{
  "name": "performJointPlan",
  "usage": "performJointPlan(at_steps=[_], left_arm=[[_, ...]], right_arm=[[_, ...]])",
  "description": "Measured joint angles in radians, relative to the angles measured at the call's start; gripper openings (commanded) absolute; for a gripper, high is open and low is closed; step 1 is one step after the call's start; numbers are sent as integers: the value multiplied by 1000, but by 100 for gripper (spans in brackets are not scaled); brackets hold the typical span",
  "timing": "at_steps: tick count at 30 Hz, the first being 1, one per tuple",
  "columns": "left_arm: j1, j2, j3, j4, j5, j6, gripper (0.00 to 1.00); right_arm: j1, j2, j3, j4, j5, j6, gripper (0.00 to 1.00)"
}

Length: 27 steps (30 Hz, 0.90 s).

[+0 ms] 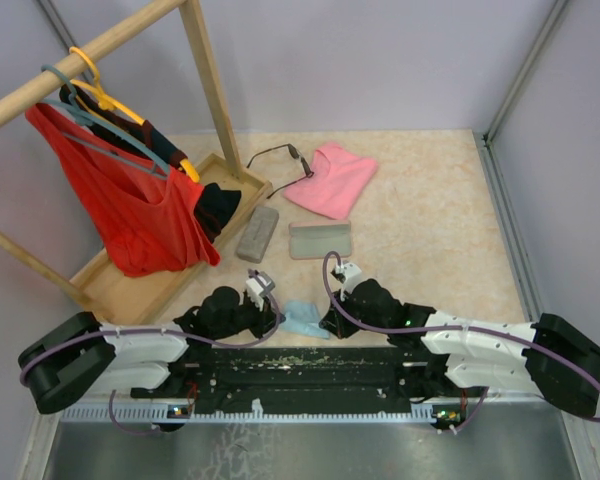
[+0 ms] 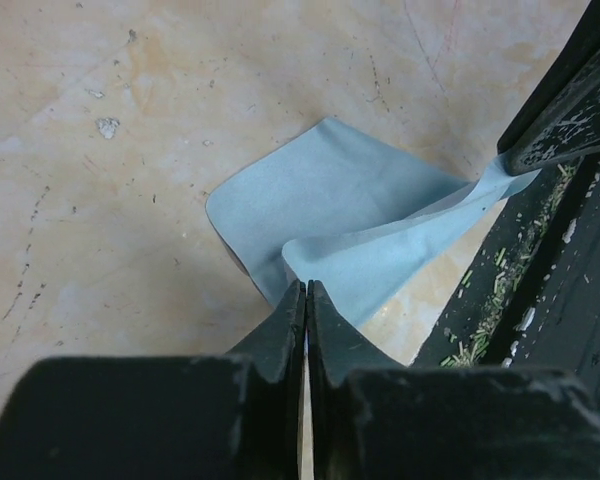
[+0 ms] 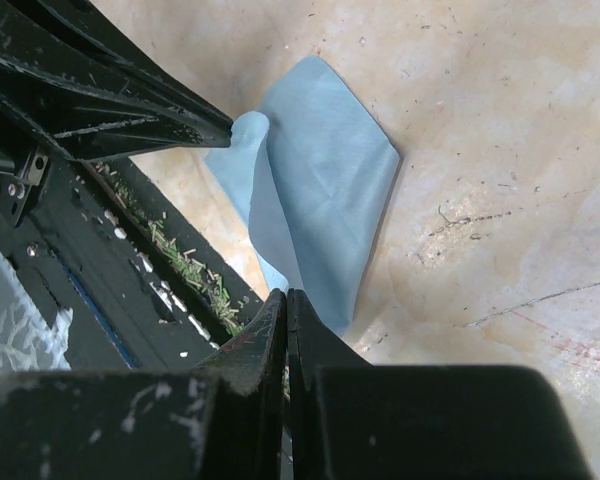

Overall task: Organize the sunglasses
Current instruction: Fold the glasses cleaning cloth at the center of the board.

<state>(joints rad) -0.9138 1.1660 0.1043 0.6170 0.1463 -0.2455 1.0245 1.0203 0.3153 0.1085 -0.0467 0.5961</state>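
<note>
One pair of sunglasses (image 1: 280, 158), thin and dark-framed, lies at the back of the table beside a pink soft piece (image 1: 332, 178). Both grippers are low at the near edge, far from the glasses. Between them lies a light-blue cloth (image 1: 302, 318), partly folded. My left gripper (image 1: 278, 314) is shut on one corner of the cloth (image 2: 340, 200), with its tips (image 2: 307, 288) pressed together. My right gripper (image 1: 328, 322) is shut on the opposite corner of the cloth (image 3: 320, 190), its tips (image 3: 286, 296) also closed. Each wrist view shows the other gripper pinching its corner.
A grey oblong case (image 1: 257, 232) and a flat greyish case (image 1: 320, 240) lie mid-table. A wooden rack (image 1: 130, 290) with hangers and a red garment (image 1: 130, 210) fills the left side. The black base rail (image 1: 300, 365) runs just in front of the cloth.
</note>
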Motion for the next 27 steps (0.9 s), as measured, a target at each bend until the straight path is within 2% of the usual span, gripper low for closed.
performJointPlan(at_steps=[3, 10, 13, 14, 15, 17, 19, 20, 23, 27], left_arm=[[0, -30, 0, -4, -8, 1, 1], [0, -90, 0, -16, -30, 8, 1], [0, -104, 0, -24, -39, 7, 19], [0, -106, 0, -26, -43, 7, 33], [0, -106, 0, -28, -46, 7, 41], [0, -104, 0, -32, -49, 4, 52], [0, -97, 0, -35, -47, 3, 69], [0, -92, 0, -35, -45, 4, 72], [0, -83, 0, -37, -35, 4, 72], [0, -80, 0, -34, -28, 8, 59]], right_arm=[[0, 0, 0, 0, 0, 0, 0], [0, 0, 0, 0, 1, 0, 0], [0, 0, 0, -1, 2, 0, 0], [0, -1, 0, -1, 1, 0, 0], [0, -2, 0, -1, 1, 0, 0], [0, -3, 0, -1, 0, -2, 0], [0, -4, 0, 0, -3, -5, 0], [0, -4, 0, -1, -5, -6, 0], [0, -6, 0, -4, -7, -10, 0], [0, -12, 0, -8, -8, -10, 0]])
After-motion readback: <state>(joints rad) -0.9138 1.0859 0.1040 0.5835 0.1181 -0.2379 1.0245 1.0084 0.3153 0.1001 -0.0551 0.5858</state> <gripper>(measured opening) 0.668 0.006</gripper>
